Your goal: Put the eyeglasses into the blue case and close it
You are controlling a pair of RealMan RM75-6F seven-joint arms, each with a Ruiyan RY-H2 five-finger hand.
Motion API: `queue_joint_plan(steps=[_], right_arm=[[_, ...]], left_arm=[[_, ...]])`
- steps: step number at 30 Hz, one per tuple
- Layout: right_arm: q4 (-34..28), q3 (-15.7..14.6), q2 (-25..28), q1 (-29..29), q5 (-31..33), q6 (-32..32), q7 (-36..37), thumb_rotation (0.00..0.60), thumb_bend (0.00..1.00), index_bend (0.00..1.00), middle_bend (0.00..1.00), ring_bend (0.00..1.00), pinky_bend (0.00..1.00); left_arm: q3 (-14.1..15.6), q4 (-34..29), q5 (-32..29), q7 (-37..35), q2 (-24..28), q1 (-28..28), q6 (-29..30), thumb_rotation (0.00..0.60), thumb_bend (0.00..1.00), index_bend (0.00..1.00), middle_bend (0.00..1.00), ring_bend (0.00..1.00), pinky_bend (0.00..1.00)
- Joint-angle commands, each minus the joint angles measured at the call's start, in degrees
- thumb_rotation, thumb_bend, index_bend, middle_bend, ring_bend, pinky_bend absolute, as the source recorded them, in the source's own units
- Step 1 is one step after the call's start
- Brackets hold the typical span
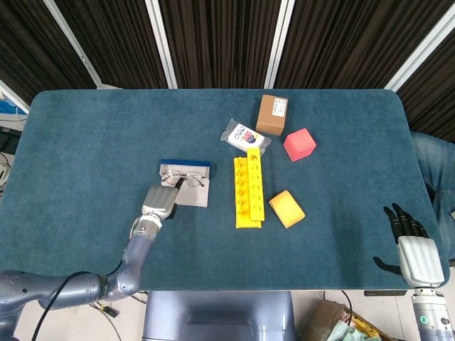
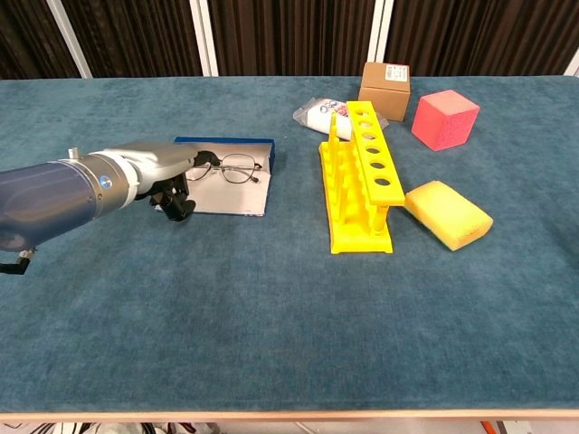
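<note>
table [image 1: 85,142]: we see teal felt
case [image 1: 185,164]: blue rim, grey lining
rack [image 1: 249,192]: yellow
cube [image 1: 299,144]: pinkish red
sponge [image 1: 286,209]: orange-yellow
box [image 1: 271,114]: brown cardboard

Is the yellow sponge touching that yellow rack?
Apart. The head view shows blue cloth between the sponge and the rack.

L hand [image 2: 154,167] partly hides eyeglasses' [image 2: 231,167] left lens in the chest view.
</note>
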Motion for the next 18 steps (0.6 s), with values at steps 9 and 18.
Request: queue_joint_plan(steps=[9, 18], right_arm=[[-0.2, 0.0, 0.0, -0.1, 0.3, 0.0, -0.2, 0.6, 0.13, 0.0, 0.0, 0.11, 0.19], [-0.3, 0.1, 0.0, -0.1, 0.6, 0.0, -0.4, 0.6, 0.13, 0.0, 0.0, 0.11, 0.19]], left_arm=[[0.4, 2.0, 0.2, -0.5, -1.5, -0.7, 1.4, 0.6, 0.54, 0.0, 0.8, 0.76, 0.83], [0.5, 4.3, -0.9, -0.3, -2.5, -1.4, 0.8, 0.6, 0.54, 0.0, 0.8, 0.77, 0.83]])
